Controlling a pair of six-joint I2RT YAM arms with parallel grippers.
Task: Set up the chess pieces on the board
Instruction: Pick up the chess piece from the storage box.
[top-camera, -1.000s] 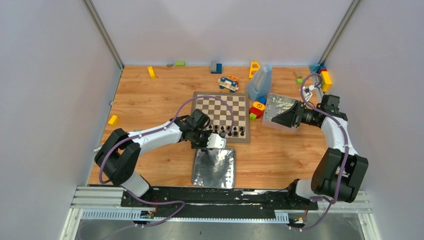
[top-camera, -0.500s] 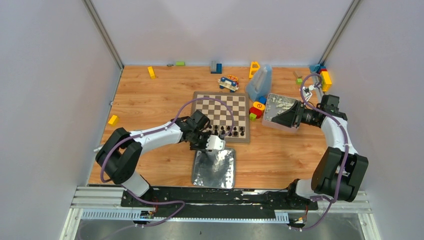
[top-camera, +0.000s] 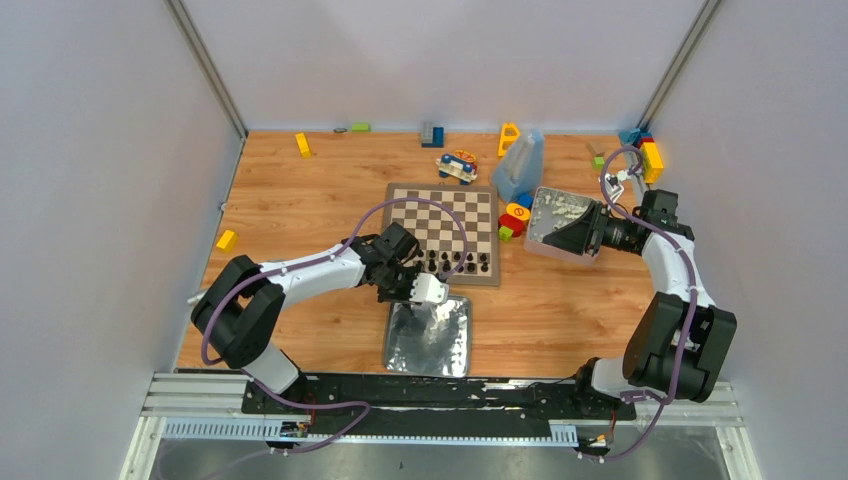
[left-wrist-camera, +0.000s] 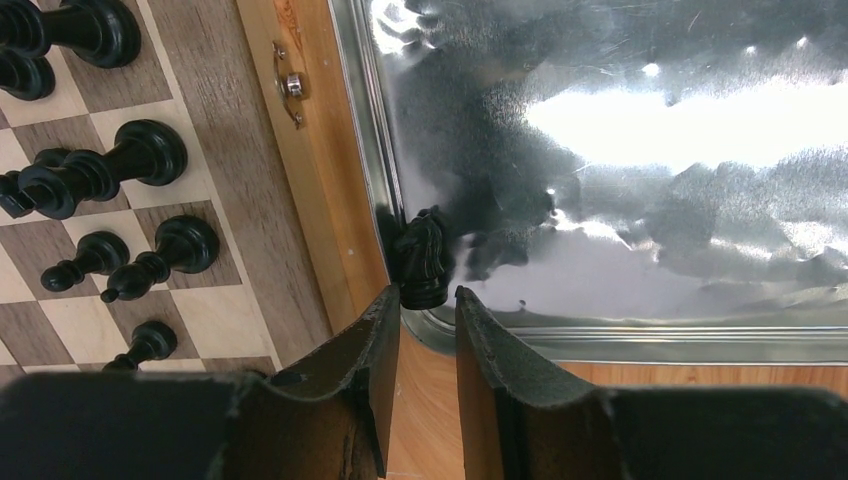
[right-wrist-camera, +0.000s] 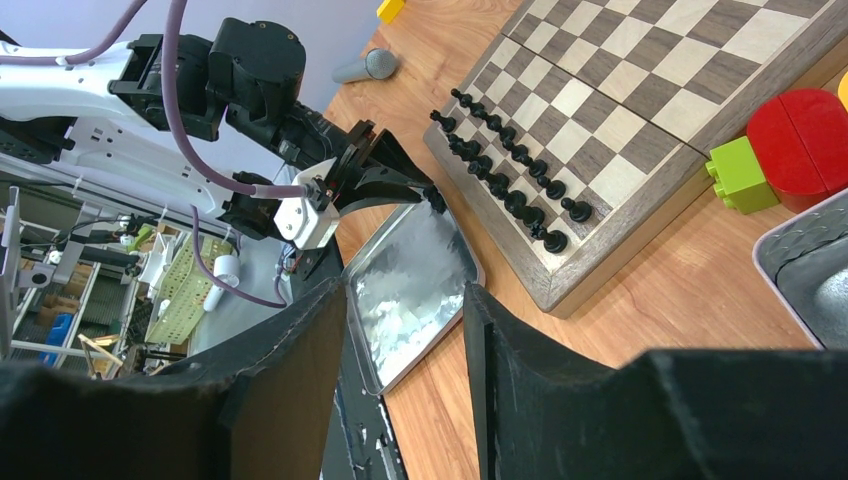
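Observation:
The board (top-camera: 440, 215) lies mid-table, with a row of black chess pieces (top-camera: 455, 262) along its near edge. These pieces (left-wrist-camera: 140, 160) stand beyond and to the right of my left gripper (left-wrist-camera: 427, 296). It is open by a narrow gap at the corner of a shiny tray (left-wrist-camera: 650, 250). A lone black knight (left-wrist-camera: 422, 255) lies in that corner, its base right at my fingertips and not clearly clamped. In the top view the left gripper (top-camera: 402, 298) sits at the tray's far-left corner. My right gripper (right-wrist-camera: 404, 288) hangs open and empty at the right (top-camera: 556, 238).
A second metal tray (top-camera: 555, 210) sits under the right gripper. Beside the board are coloured blocks (top-camera: 514, 218), a translucent container (top-camera: 520, 160) and a toy car (top-camera: 457, 165). A yellow block (top-camera: 227, 238) lies at the left. Walls close three sides.
My left gripper has edged slightly towards the near tray's corner and its jaws have narrowed a little. The right arm has not moved.

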